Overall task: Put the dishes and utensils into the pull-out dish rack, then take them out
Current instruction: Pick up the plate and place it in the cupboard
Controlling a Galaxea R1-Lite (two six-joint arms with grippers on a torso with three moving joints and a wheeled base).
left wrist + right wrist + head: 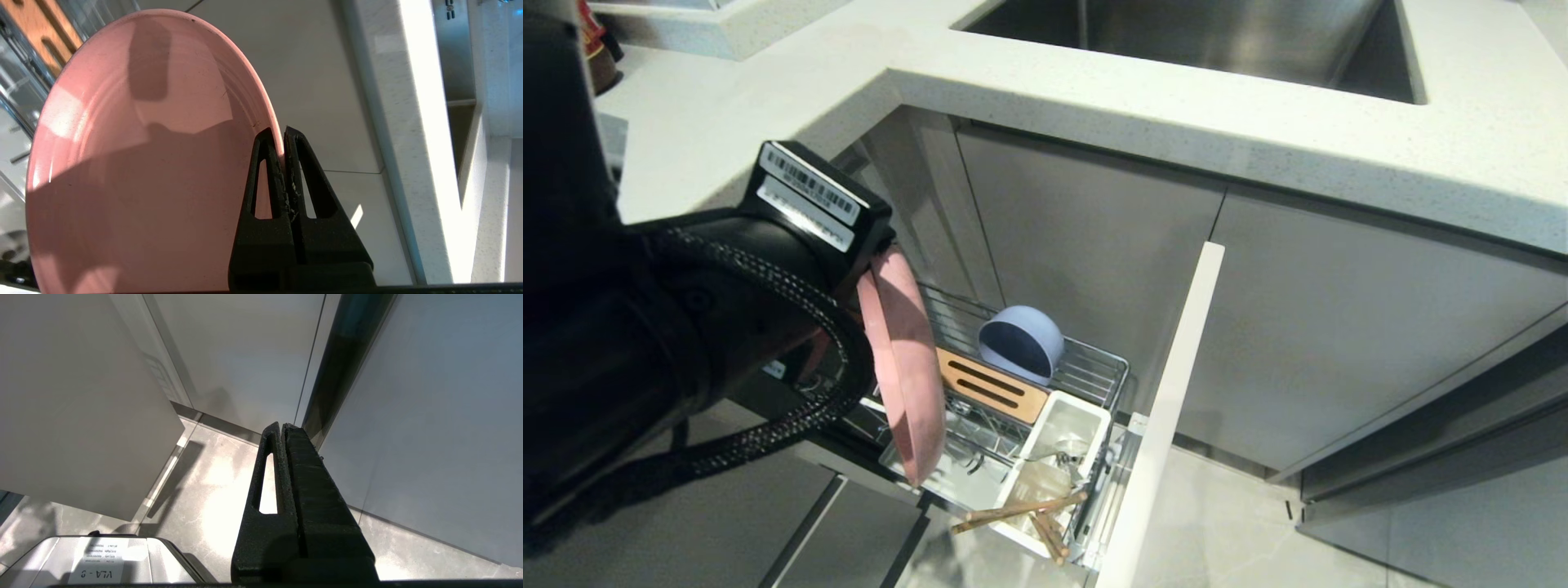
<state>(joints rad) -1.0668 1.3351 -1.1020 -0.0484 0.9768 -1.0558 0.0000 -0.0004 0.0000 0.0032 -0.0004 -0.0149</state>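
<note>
My left gripper (281,134) is shut on the rim of the salmon-pink plate (135,163). It holds the plate (903,367) on edge above the left side of the pull-out dish rack (1086,367). In the head view the arm hides the fingers. The pale blue bowl (1021,341) lies tipped on its side at the back of the wire basket. The wooden chopsticks (1021,514) lie across the front of the white cutlery cup (1058,457), with the spoon's bowl (1066,451) showing inside. My right gripper (282,428) is shut on nothing, parked low over the floor.
The rack's tall white front panel (1168,408) stands on the right of the basket. A slotted wood strip (992,384) runs through its middle. The white countertop (1176,106) with a steel sink (1201,33) overhangs the cabinet doors. The floor (1217,523) lies below.
</note>
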